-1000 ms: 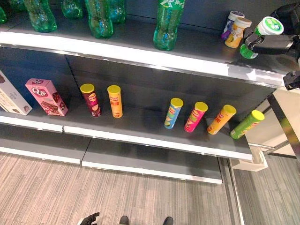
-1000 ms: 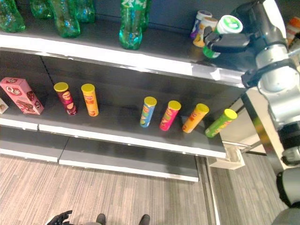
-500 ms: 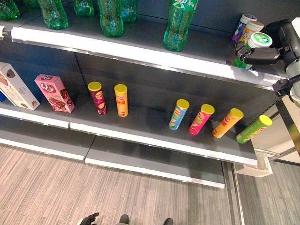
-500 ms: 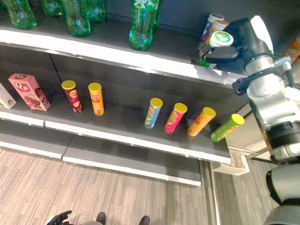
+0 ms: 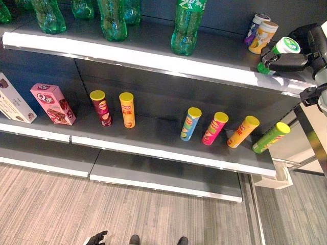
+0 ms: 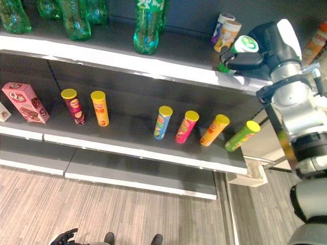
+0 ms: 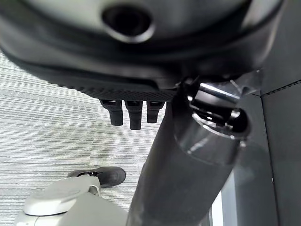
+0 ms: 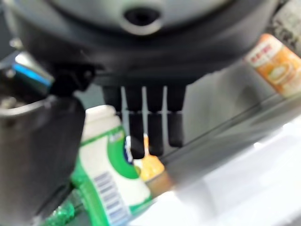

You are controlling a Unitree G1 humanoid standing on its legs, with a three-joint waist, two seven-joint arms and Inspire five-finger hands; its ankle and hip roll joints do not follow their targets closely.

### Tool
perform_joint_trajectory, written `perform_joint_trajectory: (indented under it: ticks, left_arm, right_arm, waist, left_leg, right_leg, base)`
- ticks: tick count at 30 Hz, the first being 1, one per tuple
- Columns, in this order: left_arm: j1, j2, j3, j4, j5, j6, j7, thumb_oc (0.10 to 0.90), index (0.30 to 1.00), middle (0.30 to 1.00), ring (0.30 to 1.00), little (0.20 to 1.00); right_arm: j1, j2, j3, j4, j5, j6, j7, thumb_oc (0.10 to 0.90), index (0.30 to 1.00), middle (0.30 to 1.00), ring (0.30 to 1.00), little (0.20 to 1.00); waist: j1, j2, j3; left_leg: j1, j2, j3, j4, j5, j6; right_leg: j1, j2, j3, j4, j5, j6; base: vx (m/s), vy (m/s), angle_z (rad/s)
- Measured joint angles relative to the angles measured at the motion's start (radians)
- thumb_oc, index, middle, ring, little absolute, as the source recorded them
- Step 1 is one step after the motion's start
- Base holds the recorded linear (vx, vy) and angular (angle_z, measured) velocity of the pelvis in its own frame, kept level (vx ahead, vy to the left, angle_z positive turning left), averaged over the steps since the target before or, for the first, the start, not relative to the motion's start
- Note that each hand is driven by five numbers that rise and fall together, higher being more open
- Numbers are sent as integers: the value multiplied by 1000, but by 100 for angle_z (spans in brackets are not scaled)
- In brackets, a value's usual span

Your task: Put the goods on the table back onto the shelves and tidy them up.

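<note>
Placement of a drink bottle at the right end of the top shelf [image 5: 153,60]. The right hand [image 6: 258,53] is clamped on a green-and-white bottle [image 6: 240,48] with a white cap, thumb on one side and fingers curled round the other, as the right wrist view confirms [image 8: 110,174]. The bottle is tilted, cap toward the shelf's right end, and its base is over or just touching the shelf board near the right front corner; contact cannot be told. Just behind it, toward the back edge, stand two small cups, one orange [image 5: 261,35] and one purple-and-white [image 5: 253,28]. Green soda bottles [image 5: 185,28] occupy the middle and left of the same shelf.

The middle shelf [image 5: 153,148] carries six crisp tubes with yellow lids [image 5: 191,123] and a pink biscuit box [image 5: 52,104] toward its left end.

The left hand [image 5: 97,238] hangs low over the floor, fingers relaxed and holding nothing.

To do this step well, the bottle should be brought upright before release, its base set flat and well inside the front edge, clear of the two cups. The fingers should open only once the base bears weight, then draw back without brushing the cap.
</note>
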Motion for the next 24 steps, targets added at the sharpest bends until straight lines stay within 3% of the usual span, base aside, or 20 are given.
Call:
perform_joint_trajectory:
  ticks: [1,2,3,19,20,22,24]
  left_arm:
    - [0,0,0,0,0,0,0,800,900,900,900,900]
    - [0,0,0,0,0,0,0,800,900,900,900,900]
    - [0,0,0,0,0,0,0,800,900,900,900,900]
    - [2,-1,1,1,0,0,1,800,900,900,900,900]
    - [1,-1,3,1,1,0,1,800,900,900,900,900]
    - [8,-13,26,4,1,2,1,800,900,900,900,900]
    - [13,-21,31,6,4,2,0,800,900,900,900,900]
  right_arm:
    - [0,0,0,0,-1,0,0,400,300,300,300,300]
    - [0,0,0,0,-4,0,0,624,636,636,636,636]
    - [0,0,0,0,-4,0,0,800,900,900,900,900]
    - [0,-16,-1,-17,-19,12,-4,800,900,900,900,900]
    - [34,-60,-31,-76,-18,12,-12,800,900,900,900,900]
    - [276,-114,-350,-302,-17,-17,-64,800,900,900,900,900]
    - [418,-127,-518,-409,-18,-43,-96,800,900,900,900,900]
  waist:
    - [0,0,0]
    - [1,0,0]
    - [1,0,0]
    - [-17,0,0]
    - [-24,0,0]
    - [-42,6,-2]
    - [-59,11,-5]
  left_leg:
    - [0,0,0,0,0,0]
    - [0,0,0,0,0,0]
    - [0,0,0,0,0,0]
    - [0,-1,0,-1,0,0]
    - [-4,-2,1,-1,0,0]
    - [-8,-3,4,-2,-2,3]
    - [-6,-7,12,-2,-4,6]
  right_leg:
    - [0,0,0,0,0,0]
    - [0,0,0,0,0,0]
    - [0,0,0,0,0,0]
    - [-1,0,0,0,0,0]
    - [-6,0,1,0,0,0]
    - [-12,0,5,0,0,0]
    - [-15,-1,15,0,0,0]
  base:
    - [0,0,0]
    - [0,0,0]
    - [0,0,0]
    - [1,3,0]
    - [16,55,-3]
    - [19,69,-5]
    - [-15,70,-12]
